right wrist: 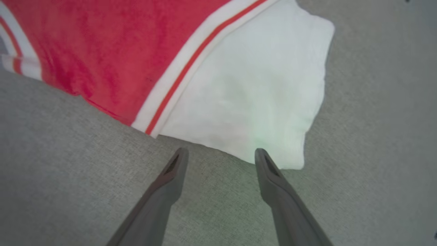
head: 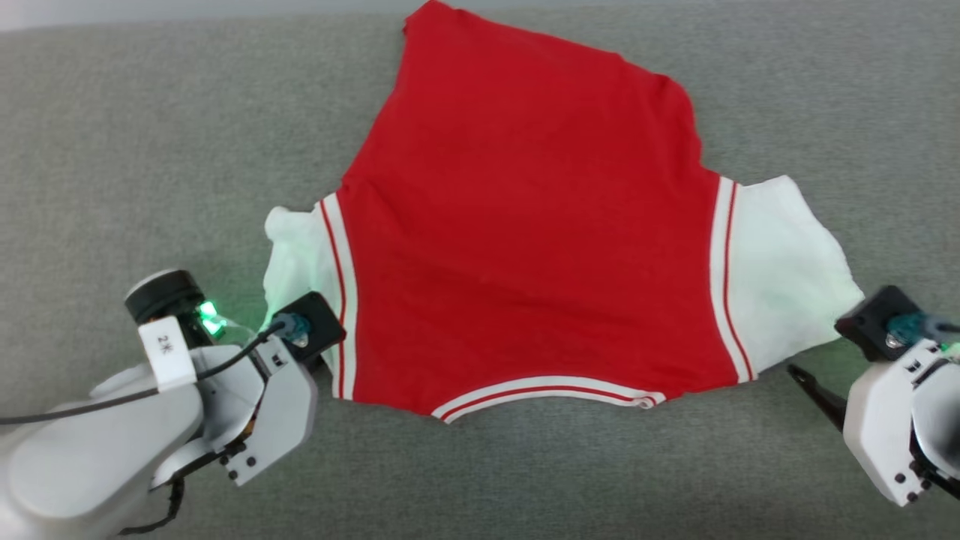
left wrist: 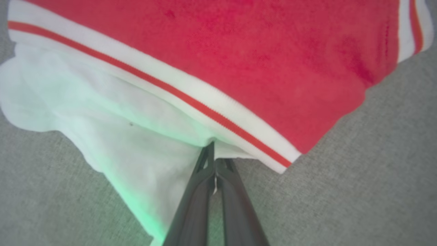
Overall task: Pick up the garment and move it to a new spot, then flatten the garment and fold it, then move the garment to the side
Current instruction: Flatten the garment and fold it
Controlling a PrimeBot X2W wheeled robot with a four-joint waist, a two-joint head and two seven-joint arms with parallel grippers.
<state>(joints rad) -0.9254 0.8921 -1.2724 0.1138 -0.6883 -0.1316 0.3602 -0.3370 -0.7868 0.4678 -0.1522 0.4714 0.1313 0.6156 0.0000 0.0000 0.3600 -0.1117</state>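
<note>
flattening seems in hand: the left gripper (left wrist: 214, 155) pinches a white sleeve (left wrist: 119, 130) of the garment (head: 525, 225), while the right gripper (right wrist: 220, 155) gapes just beside the other sleeve (right wrist: 256, 85) and likely must close on it next.

Shirt (head: 525, 225): bright red body, white sleeves, white trim bands each carrying a thin red stripe (a green glow tints both sleeve edges). Bench (head: 112, 150): mottled grey weave. Left tool (left wrist: 213, 160), right tool (right wrist: 221, 155): dark grey fingers.
</note>
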